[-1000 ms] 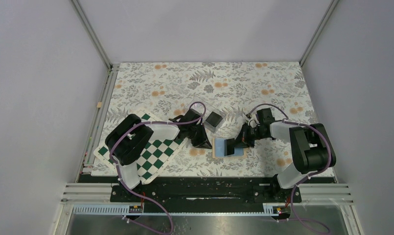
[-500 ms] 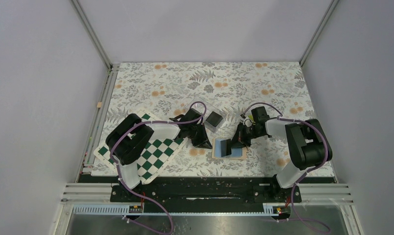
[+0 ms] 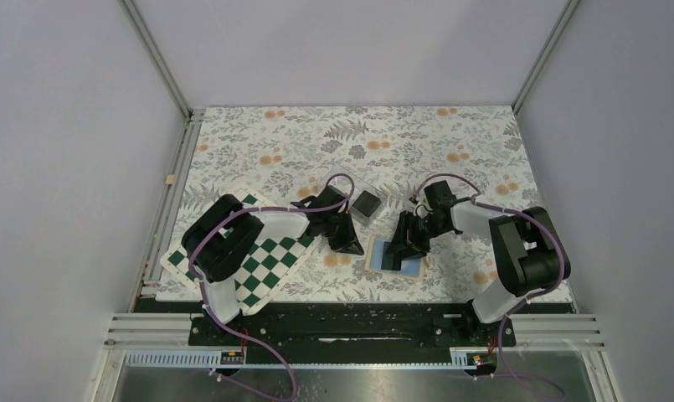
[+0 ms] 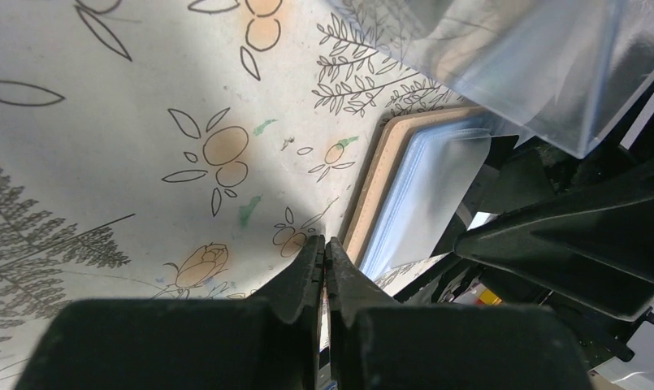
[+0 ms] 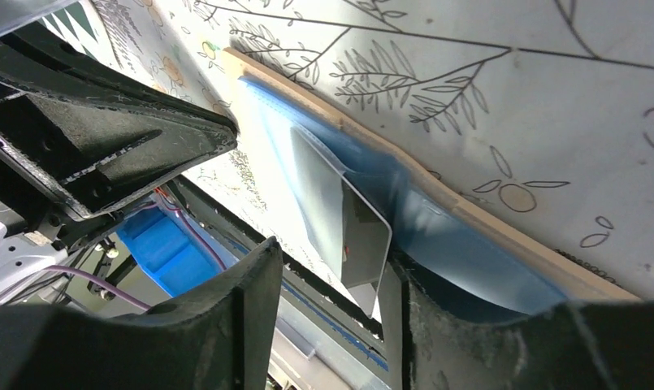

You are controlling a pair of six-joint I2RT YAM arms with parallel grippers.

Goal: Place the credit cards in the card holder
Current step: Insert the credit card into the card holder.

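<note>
The card holder [image 3: 410,266] lies open on the floral mat, blue lining up; its tan edge [image 4: 386,166] and lining [image 5: 437,215] show in both wrist views. A grey credit card [image 5: 344,215] sticks slantwise out of a blue pocket, seen as a dark slab [image 3: 392,251] from above. My right gripper [image 5: 333,253] is open around the card's free end, which leans on the right finger [image 5: 469,325]. My left gripper [image 4: 324,246] is shut, its tips on the mat at the holder's left edge. Another dark credit card [image 3: 367,203] lies in the clear box.
A clear plastic box [image 3: 356,194] stands just behind the holder and fills the upper right of the left wrist view [image 4: 543,57]. A green-and-white chequered board [image 3: 266,264] lies under the left arm. Both grippers crowd close over the holder.
My right gripper has opened and let go of the card, which now stands in the holder's pocket. The right wrist moved slightly left, and the holder turned a little. The left arm has stayed put.
</note>
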